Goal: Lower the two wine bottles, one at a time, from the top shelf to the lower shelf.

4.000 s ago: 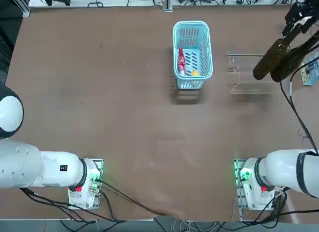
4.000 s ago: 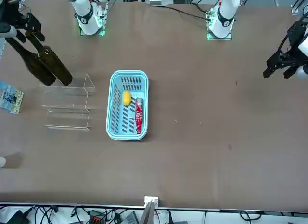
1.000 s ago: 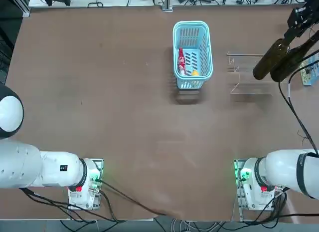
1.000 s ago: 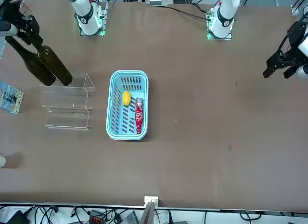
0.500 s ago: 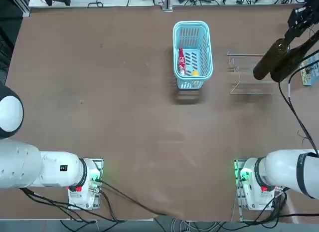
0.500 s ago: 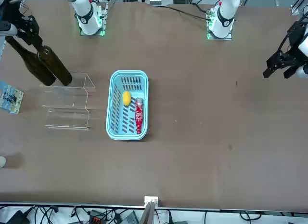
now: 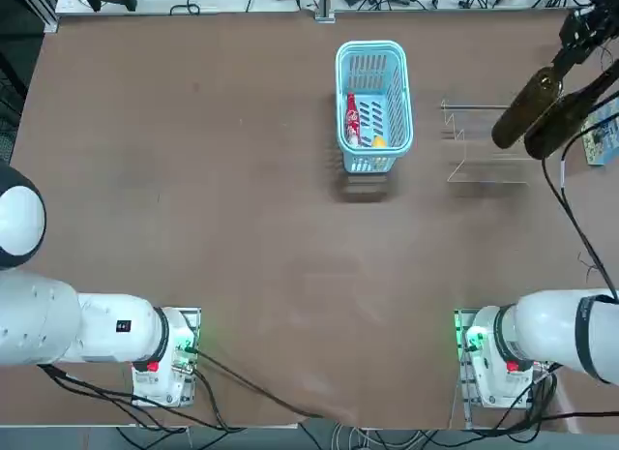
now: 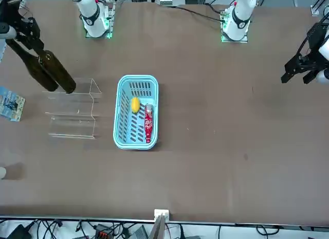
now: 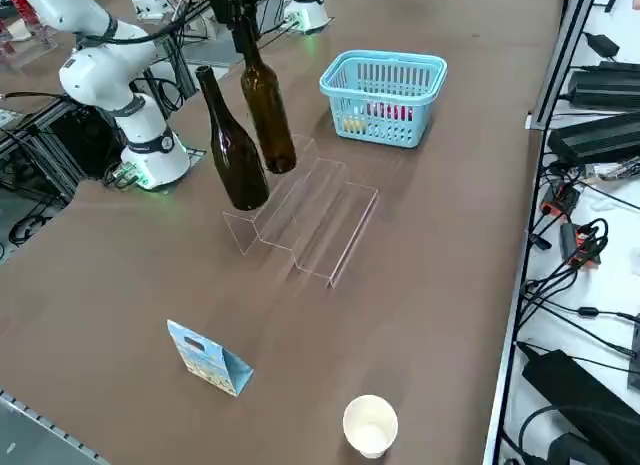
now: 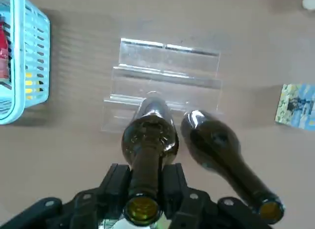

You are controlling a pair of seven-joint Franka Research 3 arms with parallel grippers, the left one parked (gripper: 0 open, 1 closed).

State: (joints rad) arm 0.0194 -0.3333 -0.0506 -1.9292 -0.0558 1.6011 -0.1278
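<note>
I've got my right gripper [image 10: 143, 187] clamped on the neck of one wine bottle [image 9: 266, 110], its base hanging just clear of the top shelf [image 9: 268, 200] by my reading; the second wine bottle [image 9: 230, 145] stands upright right beside it on that tier; the lower shelf [image 9: 330, 223] waits bare on the far side. The risks: the neck is slim and smooth, so the bottle could swing or slip in my pinch; swing it wide and I clip its neighbour over; set it down past the clear edge, which is hard to see, and it tips.
</note>
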